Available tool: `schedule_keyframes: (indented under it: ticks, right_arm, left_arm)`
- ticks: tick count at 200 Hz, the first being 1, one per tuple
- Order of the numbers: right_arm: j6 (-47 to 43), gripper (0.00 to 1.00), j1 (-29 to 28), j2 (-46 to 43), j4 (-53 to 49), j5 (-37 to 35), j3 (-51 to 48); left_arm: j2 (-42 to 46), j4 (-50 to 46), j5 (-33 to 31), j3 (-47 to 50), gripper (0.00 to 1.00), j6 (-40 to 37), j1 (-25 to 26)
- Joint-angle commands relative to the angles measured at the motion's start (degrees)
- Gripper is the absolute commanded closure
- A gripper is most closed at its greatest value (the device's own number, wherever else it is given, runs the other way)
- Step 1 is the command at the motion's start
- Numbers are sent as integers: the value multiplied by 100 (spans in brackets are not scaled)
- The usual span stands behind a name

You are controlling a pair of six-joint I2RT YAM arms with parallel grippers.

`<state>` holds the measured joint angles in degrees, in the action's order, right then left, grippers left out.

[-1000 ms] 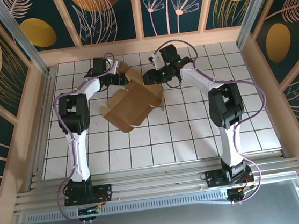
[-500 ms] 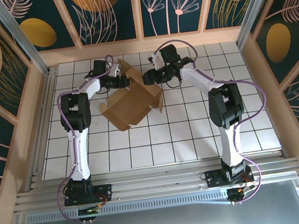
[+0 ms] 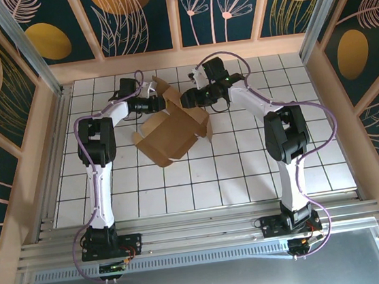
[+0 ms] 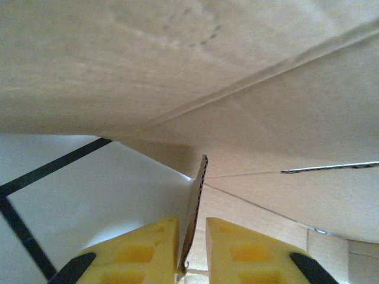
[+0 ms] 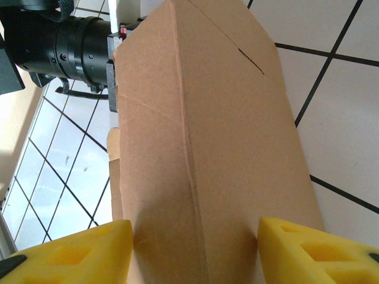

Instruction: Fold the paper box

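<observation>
White tiled surface (image 3: 247, 169). The paper box (image 3: 171, 134) sits toward its far edge, a bit left of the middle and between the two arms. It is part-formed: an open tray shape with walls partly up and flaps loose. The near corner rests on the tiles and the far end is up at both sets of fingers.

The right fingers (image 3: 187, 101) come in from the right at the box's far end. In the right wrist view they are spread wide, with a folded brown wall filling the space between them and card against both inner faces. I read that as grasping the box across that fold. A crease (image 5: 186, 148) runs down the middle of the held part.

The left fingers (image 3: 163, 102) come in from the left at the same far end. In the left wrist view they stand nearly together, with the thin edge of a flap (image 4: 198, 195) between them. A sliver of gap shows on one side, so I can't tell whether the pinch is firm.

Step, as a judgement: mid-fold, working the far-end flap. The right side steadies the body while the left takes the flap.

Next move needs a sure pinch on that edge. Then the flap swings over along its crease while the right side keeps the body from sliding or twisting. The card is thin and will likely buckle if pulled off-line.
</observation>
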<state>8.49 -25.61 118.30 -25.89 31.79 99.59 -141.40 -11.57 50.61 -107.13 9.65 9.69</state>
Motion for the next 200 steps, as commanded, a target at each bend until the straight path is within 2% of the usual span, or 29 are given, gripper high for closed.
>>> schedule_keyframes:
  ticks: [1, 23, 63, 100, 157, 181, 200]
  right_arm:
    - [87, 42, -28, -188, 84, 74, -128]
    - [98, 42, -31, -219, 102, 46, -216]
    - [192, 42, -25, -250, 170, 77, -298]
    - [216, 43, -27, -298, 186, 99, -394]
    - [320, 43, 0, -387, 418, 126, -693]
    - [319, 43, 12, -408, 449, 108, -799]
    - [351, 43, 20, -422, 504, 115, -870]
  left_arm:
    - [44, 129, 397, 110, 81, -229, 50]
    - [373, 252, 47, 476, 85, -736, 123]
    - [1338, 1407, -522, 1787, 96, -1660, 401]
    - [1694, 1564, -1137, 2018, 100, -2253, 671]
    - [1858, 1719, -2279, 2544, 100, -2765, 1056]
    - [2008, 2049, -2315, 2873, 94, -2634, 1061]
    - [2085, 2197, -2152, 2976, 85, -2479, 1061]
